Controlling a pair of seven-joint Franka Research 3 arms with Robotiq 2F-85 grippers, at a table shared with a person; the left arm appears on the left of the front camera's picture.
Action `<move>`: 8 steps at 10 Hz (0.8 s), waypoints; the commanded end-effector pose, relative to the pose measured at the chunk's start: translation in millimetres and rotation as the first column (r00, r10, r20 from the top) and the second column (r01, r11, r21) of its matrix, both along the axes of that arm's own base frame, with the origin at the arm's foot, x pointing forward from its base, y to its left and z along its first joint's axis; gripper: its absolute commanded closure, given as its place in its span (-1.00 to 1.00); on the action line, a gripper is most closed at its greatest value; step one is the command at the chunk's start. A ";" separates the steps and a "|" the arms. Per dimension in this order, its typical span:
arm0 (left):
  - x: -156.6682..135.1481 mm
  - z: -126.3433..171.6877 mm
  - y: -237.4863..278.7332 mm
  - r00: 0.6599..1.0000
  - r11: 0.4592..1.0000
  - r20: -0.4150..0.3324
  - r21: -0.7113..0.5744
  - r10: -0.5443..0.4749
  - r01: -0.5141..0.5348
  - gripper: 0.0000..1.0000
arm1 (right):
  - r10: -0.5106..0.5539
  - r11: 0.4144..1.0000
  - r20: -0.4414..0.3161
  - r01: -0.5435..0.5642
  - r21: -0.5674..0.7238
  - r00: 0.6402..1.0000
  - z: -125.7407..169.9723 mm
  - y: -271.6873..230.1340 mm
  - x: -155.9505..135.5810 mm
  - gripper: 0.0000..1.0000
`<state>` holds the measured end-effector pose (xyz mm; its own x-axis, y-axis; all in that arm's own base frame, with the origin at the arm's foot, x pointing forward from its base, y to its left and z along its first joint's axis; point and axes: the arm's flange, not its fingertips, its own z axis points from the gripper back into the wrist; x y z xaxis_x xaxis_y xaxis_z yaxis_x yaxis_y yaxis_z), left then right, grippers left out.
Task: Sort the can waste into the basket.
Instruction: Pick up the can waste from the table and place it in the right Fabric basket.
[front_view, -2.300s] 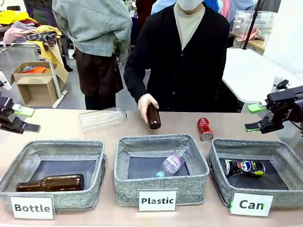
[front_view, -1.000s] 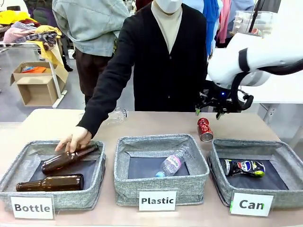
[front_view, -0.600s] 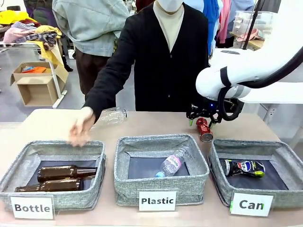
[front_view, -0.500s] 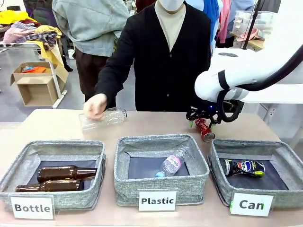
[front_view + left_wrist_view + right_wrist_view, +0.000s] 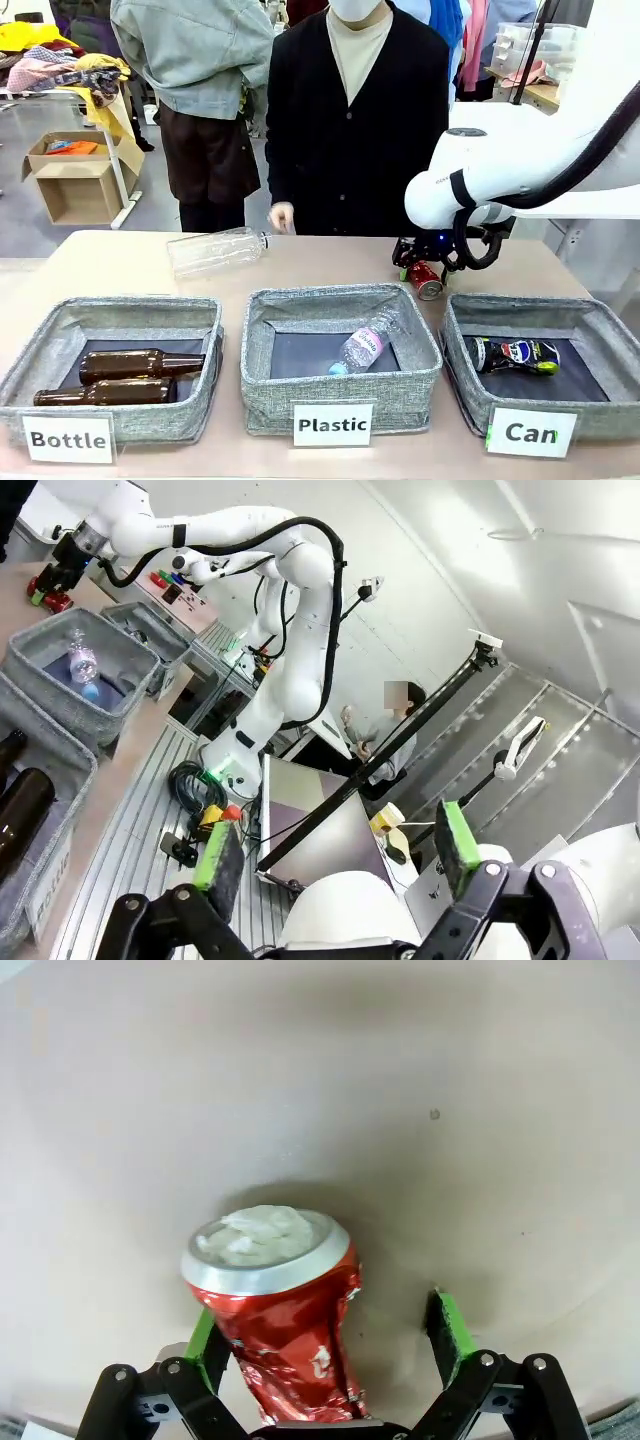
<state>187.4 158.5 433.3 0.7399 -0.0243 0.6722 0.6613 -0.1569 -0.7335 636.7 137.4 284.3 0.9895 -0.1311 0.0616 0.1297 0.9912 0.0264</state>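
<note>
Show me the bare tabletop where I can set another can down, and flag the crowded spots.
Bare: the table left of the clear bottle; the strip between that bottle and the red can, beyond the Plastic bin; the corner beyond the Can basket. Crowded: around the red can, where the right claw straddles it.

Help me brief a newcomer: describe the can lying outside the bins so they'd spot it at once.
Find the grey basket labelled "Can", rightmost in the row along the near table edge. Beyond its far left corner, a red can sits on the table between the right gripper's open fingers. Unlike the black-and-blue Pepsi can inside the basket, it is crushed.
</note>
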 end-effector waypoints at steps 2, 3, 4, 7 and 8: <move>2.0 4.2 -11.6 0.999 0.999 -0.004 0.026 -0.042 0.042 -1.00 | -0.025 1.000 0.029 0.026 -0.007 0.999 2.6 5.6 8.4 -0.29; 8.6 5.6 -31.0 0.997 0.995 -0.019 0.060 -0.076 0.077 -1.00 | -0.026 0.999 0.008 0.026 0.022 1.000 1.7 5.7 5.2 0.20; 26.7 5.3 -65.4 0.980 0.973 -0.042 0.123 -0.193 0.197 -1.00 | -0.028 0.999 0.005 0.028 0.041 1.000 3.2 4.2 3.5 0.91; 68.5 -1.7 -152.9 0.916 0.889 -0.166 0.230 -0.365 0.396 -1.00 | -0.063 0.995 -0.003 0.063 0.078 0.998 5.9 -5.3 -5.7 1.00; 79.9 -11.9 -178.5 0.898 0.872 -0.206 0.232 -0.389 0.431 -1.00 | -0.074 0.993 -0.003 0.074 0.096 0.997 7.2 -12.8 -12.5 0.92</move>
